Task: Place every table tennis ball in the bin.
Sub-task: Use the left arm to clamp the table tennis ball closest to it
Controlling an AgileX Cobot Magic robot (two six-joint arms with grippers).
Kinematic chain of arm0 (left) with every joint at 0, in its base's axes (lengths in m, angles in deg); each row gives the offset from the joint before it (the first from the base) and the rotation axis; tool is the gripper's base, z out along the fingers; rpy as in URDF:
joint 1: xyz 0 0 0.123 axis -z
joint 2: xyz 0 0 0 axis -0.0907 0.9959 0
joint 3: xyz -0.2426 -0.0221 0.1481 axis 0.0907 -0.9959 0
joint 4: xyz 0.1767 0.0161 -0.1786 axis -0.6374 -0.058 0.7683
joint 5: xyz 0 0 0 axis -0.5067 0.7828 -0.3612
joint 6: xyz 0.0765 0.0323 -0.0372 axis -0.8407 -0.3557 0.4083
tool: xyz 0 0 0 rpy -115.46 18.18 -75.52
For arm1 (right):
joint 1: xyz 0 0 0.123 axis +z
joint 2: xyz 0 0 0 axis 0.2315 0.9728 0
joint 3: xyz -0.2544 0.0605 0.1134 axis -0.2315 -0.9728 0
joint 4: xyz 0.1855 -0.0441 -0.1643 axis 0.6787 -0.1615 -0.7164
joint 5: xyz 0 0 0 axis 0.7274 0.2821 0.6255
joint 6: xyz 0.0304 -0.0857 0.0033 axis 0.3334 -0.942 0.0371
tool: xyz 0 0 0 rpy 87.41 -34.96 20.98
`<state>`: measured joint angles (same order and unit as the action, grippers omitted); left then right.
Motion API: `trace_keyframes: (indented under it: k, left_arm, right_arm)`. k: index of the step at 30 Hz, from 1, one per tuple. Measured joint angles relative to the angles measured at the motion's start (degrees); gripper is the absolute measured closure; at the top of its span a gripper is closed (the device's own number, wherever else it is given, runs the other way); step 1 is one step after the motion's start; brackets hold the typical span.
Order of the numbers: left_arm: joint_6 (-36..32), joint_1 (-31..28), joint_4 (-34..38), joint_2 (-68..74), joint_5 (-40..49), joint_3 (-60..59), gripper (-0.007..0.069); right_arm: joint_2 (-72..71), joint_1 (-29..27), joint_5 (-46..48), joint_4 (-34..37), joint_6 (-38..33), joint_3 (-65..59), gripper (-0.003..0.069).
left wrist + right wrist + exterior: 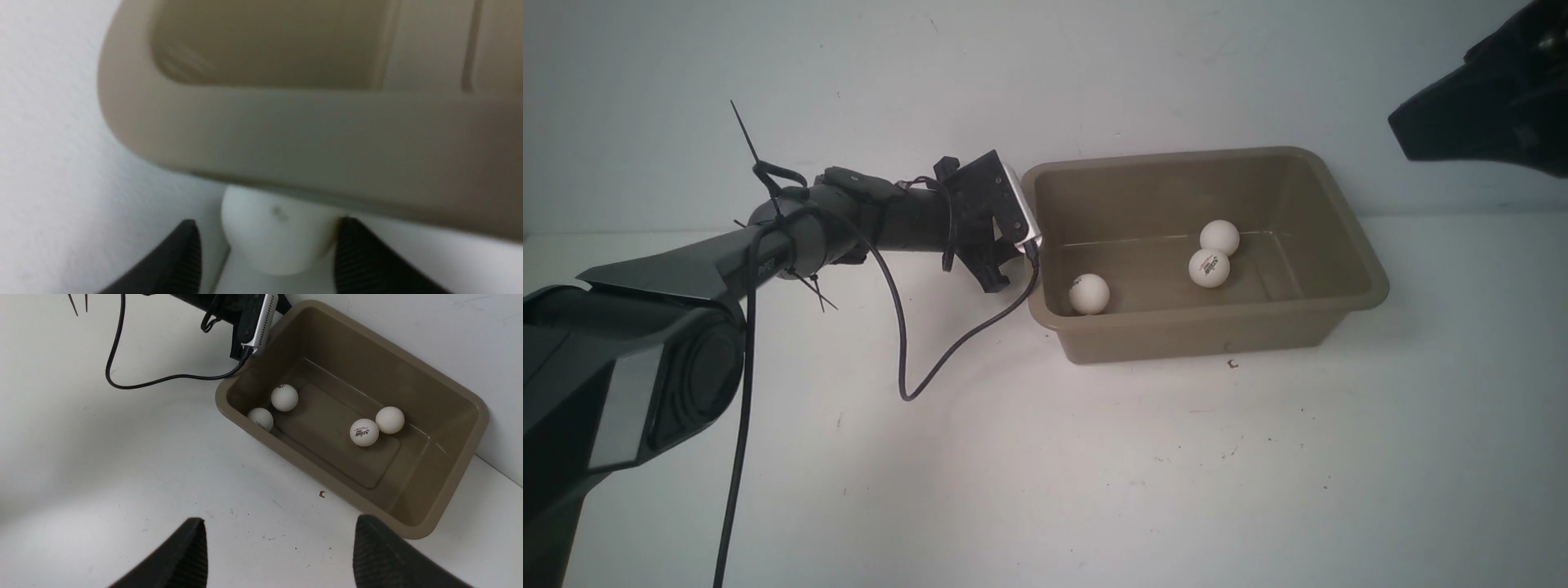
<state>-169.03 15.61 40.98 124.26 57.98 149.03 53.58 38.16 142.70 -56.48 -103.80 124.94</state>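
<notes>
Here, the left gripper [268, 228] straddles a ball [278, 245] tucked under the bin's [286, 134] outer rim — jaws loose, a gap on one side. Four balls [284, 397] lie inside. The right gripper [280, 519] — spread, empty — hangs well apart.

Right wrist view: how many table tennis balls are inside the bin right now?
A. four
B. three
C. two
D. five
A: the bin holds four: a corner ball with a second ball beside it at one end, and a logo ball next to a plain ball toward the other end.
</notes>
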Motion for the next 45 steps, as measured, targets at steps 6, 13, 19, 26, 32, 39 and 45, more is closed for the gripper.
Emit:
trace_keyframes:
  k: [6,13,19,26,32,39,45]
  left_arm:
    - [-4.2,0.0,4.8,0.5,1.2,0.0,0.0459]
    - [-5.2,0.0,5.3,0.5,1.5,0.0,0.0613]
    - [-5.3,0.0,5.3,0.5,1.9,0.0,0.0605]
    - [-6.5,0.1,5.0,0.6,4.6,0.0,0.0404]
    - [-6.9,1.2,5.3,0.6,3.2,0.0,0.0175]
    - [-7.0,2.7,6.3,0.6,0.1,0.0,0.0146]
    - [-7.8,2.8,7.6,0.7,-0.8,0.1,0.0175]
  right_arm:
    - [0.0,0.0,0.0,0.0,0.0,0.0,0.0219]
    - [0.0,0.0,0.0,0.0,0.0,0.0,0.0219]
    - [0.0,0.0,0.0,0.0,0.0,0.0,0.0219]
    - [0.0,0.0,0.0,0.0,0.0,0.0,0.0219]
    - [0.0,0.0,0.0,0.0,0.0,0.0,0.0219]
    - [0.0,0.0,0.0,0.0,0.0,0.0,0.0219]
    - [0.0,0.0,0.0,0.0,0.0,0.0,0.0219]
